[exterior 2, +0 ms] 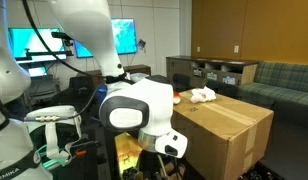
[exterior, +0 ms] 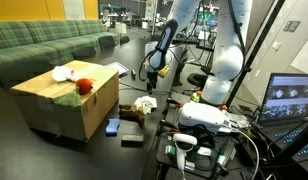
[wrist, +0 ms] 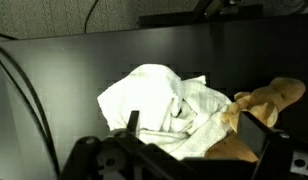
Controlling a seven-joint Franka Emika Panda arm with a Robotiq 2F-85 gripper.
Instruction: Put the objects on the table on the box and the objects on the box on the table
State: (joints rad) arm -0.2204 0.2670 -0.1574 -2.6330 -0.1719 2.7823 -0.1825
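A cardboard box (exterior: 64,100) stands on the left, also seen in an exterior view (exterior 2: 229,125). On it lie a white cloth (exterior: 62,72), a red object (exterior: 84,86) and a green item (exterior: 66,98). The cloth on the box shows too in an exterior view (exterior 2: 202,95). On the dark table lie a crumpled white cloth (exterior: 144,103), a tan soft thing (exterior: 134,115), a blue object (exterior: 113,127) and a dark flat object (exterior: 131,137). My gripper (exterior: 152,72) hangs above the table's cloth. In the wrist view the gripper (wrist: 194,135) is open over the white cloth (wrist: 159,100), beside the tan thing (wrist: 262,98).
A green sofa (exterior: 44,45) stands behind the box. Monitors (exterior: 292,98) and white equipment (exterior: 204,118) with cables crowd the table's right side. The robot's arm (exterior 2: 139,105) fills much of an exterior view. Shelving (exterior 2: 209,70) stands at the back.
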